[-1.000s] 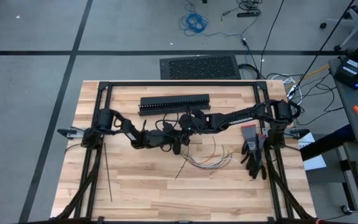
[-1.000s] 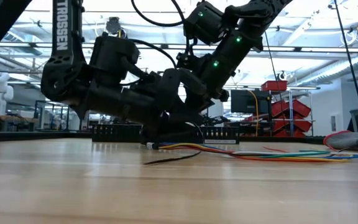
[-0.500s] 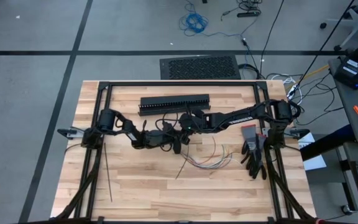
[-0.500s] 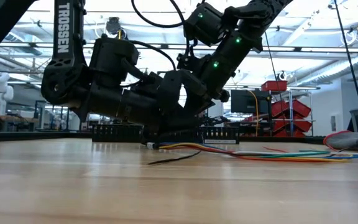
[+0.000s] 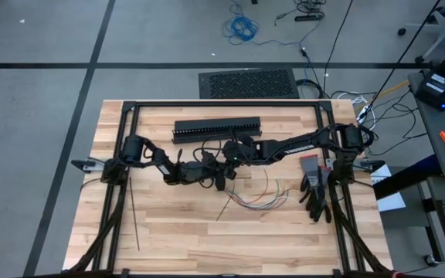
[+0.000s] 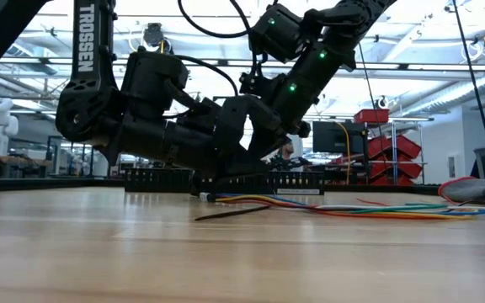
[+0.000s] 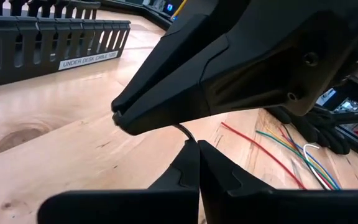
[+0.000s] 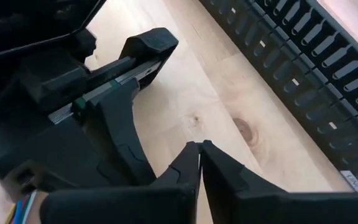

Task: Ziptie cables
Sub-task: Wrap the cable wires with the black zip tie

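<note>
Two dark arms meet at mid-table just in front of the slotted cable duct (image 5: 216, 130). Left gripper (image 7: 197, 144) and right gripper (image 8: 200, 145) both show fingers pressed together. Cables (image 5: 263, 198), thin multicoloured wires with splayed ends, lie flat beside them; one ziptie (image 5: 134, 216) lies well left.

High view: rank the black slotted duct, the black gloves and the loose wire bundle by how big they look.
1. Black slotted duct, longest by far.
2. Black gloves.
3. Wire bundle, spread about as wide as the gloves are long, so ranks two and three are unsure.

Black arms (image 6: 150, 109); white "TROSSEN" lettering (image 6: 83, 34)
</note>
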### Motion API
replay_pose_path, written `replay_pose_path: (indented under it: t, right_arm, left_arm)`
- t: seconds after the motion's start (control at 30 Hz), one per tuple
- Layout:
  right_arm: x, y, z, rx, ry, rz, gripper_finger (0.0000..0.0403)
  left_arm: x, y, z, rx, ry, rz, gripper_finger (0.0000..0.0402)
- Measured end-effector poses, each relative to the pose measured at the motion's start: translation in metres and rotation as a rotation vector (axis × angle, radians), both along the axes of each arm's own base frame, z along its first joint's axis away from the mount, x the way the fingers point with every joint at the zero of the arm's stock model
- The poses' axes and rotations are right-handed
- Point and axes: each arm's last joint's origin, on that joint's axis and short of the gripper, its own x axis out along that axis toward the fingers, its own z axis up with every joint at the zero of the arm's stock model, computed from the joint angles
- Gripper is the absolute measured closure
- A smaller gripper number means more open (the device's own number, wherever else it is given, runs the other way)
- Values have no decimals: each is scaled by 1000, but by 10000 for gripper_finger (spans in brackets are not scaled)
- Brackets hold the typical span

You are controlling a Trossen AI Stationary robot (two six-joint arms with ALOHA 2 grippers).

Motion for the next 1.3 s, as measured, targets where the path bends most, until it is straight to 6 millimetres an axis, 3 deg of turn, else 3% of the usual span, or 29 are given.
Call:
replay_pose_path:
  t: [0.33, 0.57, 0.7, 0.83, 1.0, 1.1, 1.2, 1.3]
  right_arm:
    - [-21, 9, 55, -121, -37, 147, 332]
    - [-52, 13, 89, -115, -50, 126, 305]
    - [-79, 28, 96, -136, -153, 96, 309]
    - [-113, 38, 76, -101, -329, 22, 317]
    - [-150, 44, 9, 70, -611, -45, 321]
    - [-167, 41, -19, 147, -744, -88, 318]
    - [-171, 38, -32, 185, -784, -128, 310]
    - [-159, 35, -41, 198, -722, -161, 297]
  left_arm:
    - [0, -7, -1, 23, 21, -37, 401]
    - [0, -10, -1, 26, 16, -59, 401]
    - [0, -12, -1, 38, 19, -72, 401]
    - [0, -12, -1, 39, 19, -71, 401]
    - [0, -12, -1, 38, 17, -71, 401]
    - [0, -12, -1, 35, 14, -70, 401]
    - [0, -12, 0, 35, 10, -70, 401]
    - [0, -12, 1, 34, -6, -69, 401]
